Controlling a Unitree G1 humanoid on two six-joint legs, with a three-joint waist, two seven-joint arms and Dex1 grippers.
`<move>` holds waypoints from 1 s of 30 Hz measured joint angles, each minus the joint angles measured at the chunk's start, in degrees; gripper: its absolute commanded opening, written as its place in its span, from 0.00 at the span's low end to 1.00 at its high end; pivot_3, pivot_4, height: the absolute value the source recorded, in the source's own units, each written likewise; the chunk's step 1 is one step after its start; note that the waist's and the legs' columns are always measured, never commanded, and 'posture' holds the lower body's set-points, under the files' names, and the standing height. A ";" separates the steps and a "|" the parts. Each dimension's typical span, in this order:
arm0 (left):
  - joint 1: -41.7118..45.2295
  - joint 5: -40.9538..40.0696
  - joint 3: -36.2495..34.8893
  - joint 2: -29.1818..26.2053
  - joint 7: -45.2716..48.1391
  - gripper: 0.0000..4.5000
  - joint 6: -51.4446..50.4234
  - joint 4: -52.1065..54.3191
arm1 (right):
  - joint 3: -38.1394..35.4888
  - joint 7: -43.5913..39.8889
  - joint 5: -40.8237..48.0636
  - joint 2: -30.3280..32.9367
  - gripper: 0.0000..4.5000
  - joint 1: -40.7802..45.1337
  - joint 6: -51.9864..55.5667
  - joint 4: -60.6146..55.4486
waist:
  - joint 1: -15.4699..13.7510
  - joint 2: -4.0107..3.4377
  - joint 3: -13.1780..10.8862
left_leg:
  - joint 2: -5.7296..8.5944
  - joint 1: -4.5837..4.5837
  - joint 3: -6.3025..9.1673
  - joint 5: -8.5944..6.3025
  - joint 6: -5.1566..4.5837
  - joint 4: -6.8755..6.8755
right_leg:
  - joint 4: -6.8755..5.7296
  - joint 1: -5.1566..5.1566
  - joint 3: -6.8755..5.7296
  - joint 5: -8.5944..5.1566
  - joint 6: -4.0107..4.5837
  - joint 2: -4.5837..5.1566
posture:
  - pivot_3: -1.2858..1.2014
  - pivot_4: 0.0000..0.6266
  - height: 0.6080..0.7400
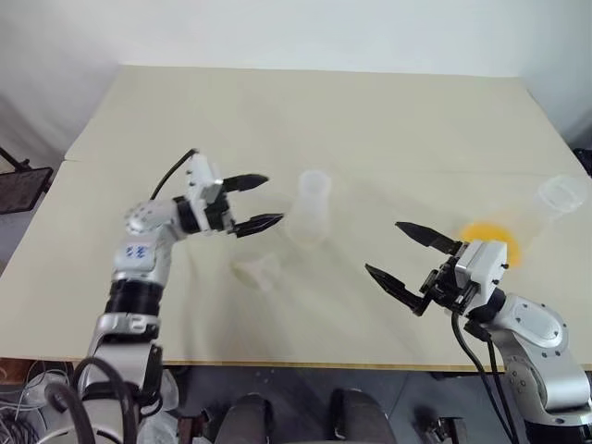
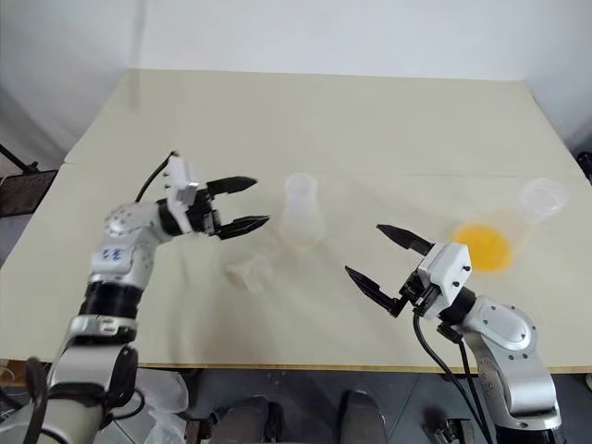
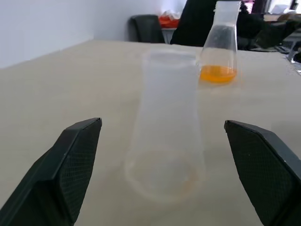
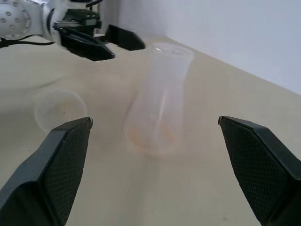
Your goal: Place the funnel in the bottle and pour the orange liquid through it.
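Note:
The bottle (image 1: 313,208), small and clear, stands upright at the table's middle with nothing in its mouth. The funnel (image 1: 257,271), clear plastic, lies on the table in front of the bottle and a little to its left. The orange liquid (image 1: 492,242) sits in the bottom of a larger clear conical flask (image 1: 558,196) at the right. My left gripper (image 1: 273,198) is open just left of the bottle, pointing at it, with nothing between its fingers. My right gripper (image 1: 383,246) is open and empty, between the bottle and the flask, nearer the front edge.
The beige table (image 1: 370,120) stretches far behind the bottle. Its front edge (image 1: 305,366) runs just below both arms. In the left wrist view, dark chairs (image 3: 148,28) stand beyond the table's far side.

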State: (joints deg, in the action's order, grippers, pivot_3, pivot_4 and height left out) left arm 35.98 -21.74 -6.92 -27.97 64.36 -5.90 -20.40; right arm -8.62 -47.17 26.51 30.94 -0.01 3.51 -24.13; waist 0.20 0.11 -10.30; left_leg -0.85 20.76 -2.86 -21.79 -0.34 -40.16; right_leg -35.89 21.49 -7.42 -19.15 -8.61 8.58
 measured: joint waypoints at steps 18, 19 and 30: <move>-49.15 -9.73 -29.10 -2.93 -17.56 0.98 -4.42 30.85 | 8.98 -16.47 1.84 0.62 1.00 15.07 0.00 11.14 | -0.39 0.04 0.00 | -0.01 -0.19 0.54 -0.01 0.00 -0.02 | 0.07 -0.29 0.17 0.00 0.00 0.12 | 0.52 0.24 1.00; -50.94 -9.91 -29.13 -2.76 -17.68 0.98 -4.58 32.11 | 9.04 -17.04 1.82 0.67 1.00 15.43 -0.07 11.45 | -0.36 0.04 0.00 | 0.00 -0.19 0.54 -0.01 0.00 -0.01 | 0.09 -0.30 0.17 0.00 0.00 0.11 | 0.52 0.24 1.00; -53.69 -12.61 -17.31 -3.62 -25.67 0.98 -17.93 54.88 | 6.22 -22.37 0.30 5.79 1.00 13.07 -4.37 20.31 | -0.50 0.07 0.03 | -0.03 -0.54 0.73 -0.02 -0.03 0.07 | 0.45 -0.90 0.22 0.00 0.01 0.07 | 0.52 0.24 1.00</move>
State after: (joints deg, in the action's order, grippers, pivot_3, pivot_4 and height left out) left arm -17.71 -34.35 -24.23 -31.60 38.69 -23.83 34.47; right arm -2.40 -69.54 26.81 36.73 13.06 -0.86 -3.83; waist -0.30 0.18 -10.27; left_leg -0.88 20.23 -2.13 -21.81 -0.37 -40.09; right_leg -35.44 20.59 -7.21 -19.15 -8.60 8.64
